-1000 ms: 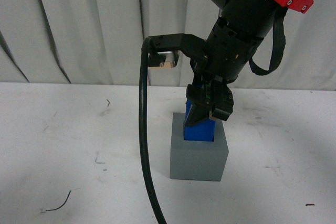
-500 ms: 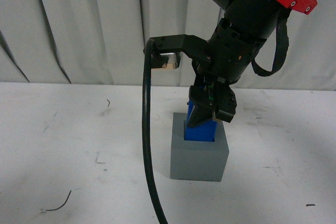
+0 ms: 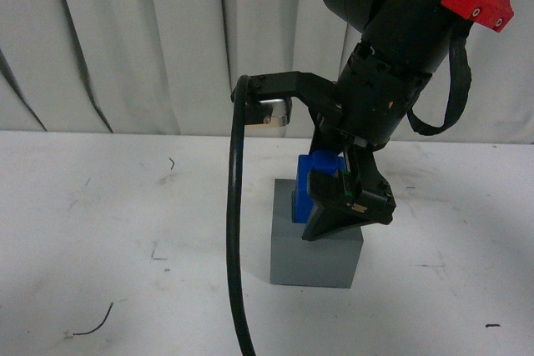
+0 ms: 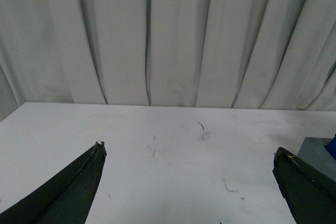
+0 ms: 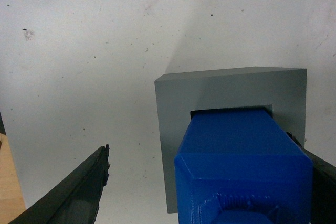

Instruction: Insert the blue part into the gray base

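The blue part (image 3: 315,174) stands upright in the square recess of the gray base (image 3: 315,256) on the white table. In the right wrist view the blue part (image 5: 239,156) fills the recess of the gray base (image 5: 173,108), with its knob end near the camera. My right gripper (image 3: 346,206) is open around the blue part, with its fingers (image 5: 79,192) spread wide on either side. My left gripper (image 4: 189,182) is open and empty over bare table, and the gray base's corner (image 4: 314,153) shows beside one finger.
A black cable (image 3: 235,231) hangs from the right arm down past the gray base's left side. White curtains (image 3: 125,39) close off the back. Small dark marks (image 3: 92,323) lie on the table (image 3: 100,231).
My right gripper has let go of the blue part, opened and swung toward the front right. The blue part stays upright in the gray base.
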You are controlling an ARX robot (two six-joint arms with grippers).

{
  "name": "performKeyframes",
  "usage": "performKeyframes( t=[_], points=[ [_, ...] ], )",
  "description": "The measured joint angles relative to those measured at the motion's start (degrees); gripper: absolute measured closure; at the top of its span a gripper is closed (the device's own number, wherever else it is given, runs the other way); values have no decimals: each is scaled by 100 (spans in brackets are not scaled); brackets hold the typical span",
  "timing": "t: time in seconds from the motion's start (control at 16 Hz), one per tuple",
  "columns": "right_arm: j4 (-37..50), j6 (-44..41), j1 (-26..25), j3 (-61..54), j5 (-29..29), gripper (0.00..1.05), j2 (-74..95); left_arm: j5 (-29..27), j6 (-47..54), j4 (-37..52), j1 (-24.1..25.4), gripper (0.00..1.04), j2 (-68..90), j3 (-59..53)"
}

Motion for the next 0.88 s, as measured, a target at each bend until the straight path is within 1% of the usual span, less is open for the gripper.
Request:
performKeyframes(
  t=[0.12, 0.56, 0.88],
  points=[
    [-96, -146, -37, 46, 0, 6, 2, 0, 0, 0, 0, 7, 0, 0],
    [-619, -1259, -234, 656, -197, 6, 68, 0, 0, 0, 0, 7, 0, 0],
    [-1091, -1552, -256, 1325, -516, 6, 105, 0, 0, 0, 0, 7, 0, 0]
  ],
)
